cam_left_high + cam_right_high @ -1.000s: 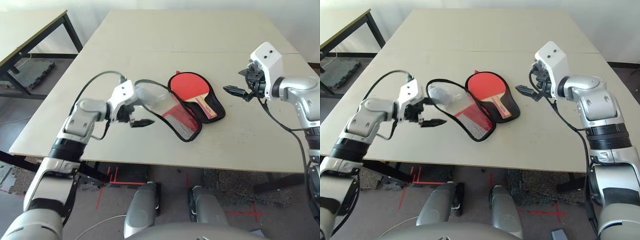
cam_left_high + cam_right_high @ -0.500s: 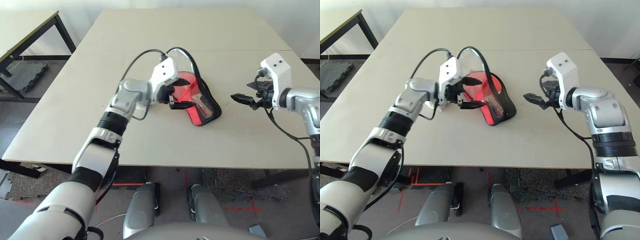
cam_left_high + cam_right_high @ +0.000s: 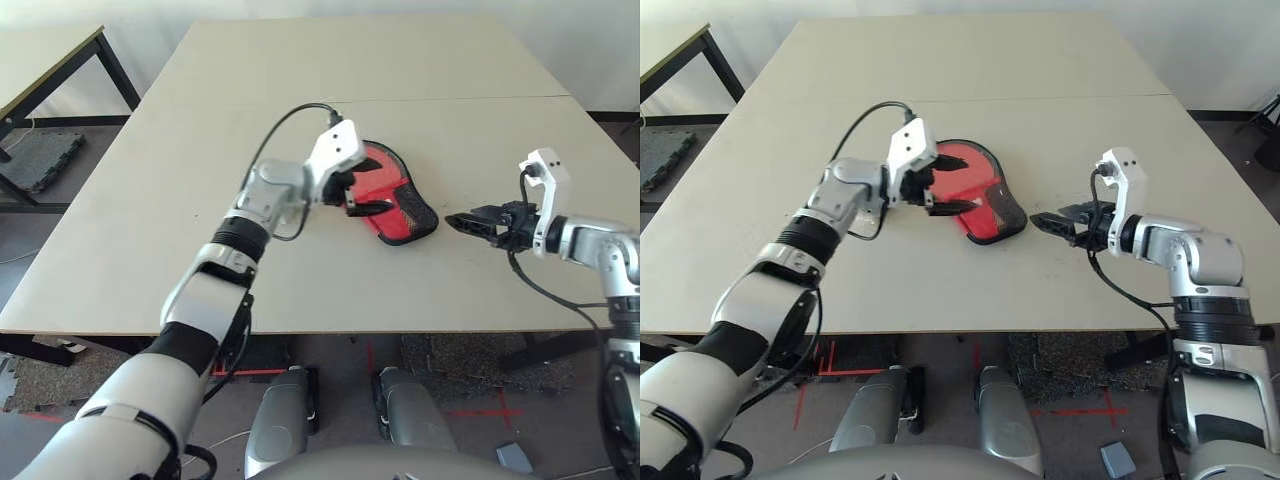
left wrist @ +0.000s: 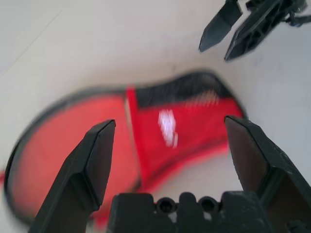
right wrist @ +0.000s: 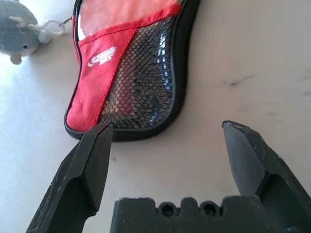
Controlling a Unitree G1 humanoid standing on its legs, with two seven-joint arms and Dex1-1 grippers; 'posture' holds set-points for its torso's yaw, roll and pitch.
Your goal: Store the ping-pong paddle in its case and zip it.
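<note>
The left tool [image 3: 940,190] hangs over the round end of the case [image 3: 980,200], its two black fingers [image 4: 92,160] spread wide and holding nothing, with the case's red fabric and white logo directly below and ahead of it. The right tool [image 3: 1058,222] hovers low over the counter [image 3: 1040,120], just beside the narrow mesh end of the case, its fingers [image 5: 95,160] likewise spread apart and empty, pointing at the black mesh pocket. The case lies flat on the counter between the two tools, folded shut over itself, its black zipper edging running round the rim. A grey-blue plush charm [image 5: 19,31] rests on the counter just off the case's far side as seen from the right tool. The ping-pong paddle can be made out through the case
</note>
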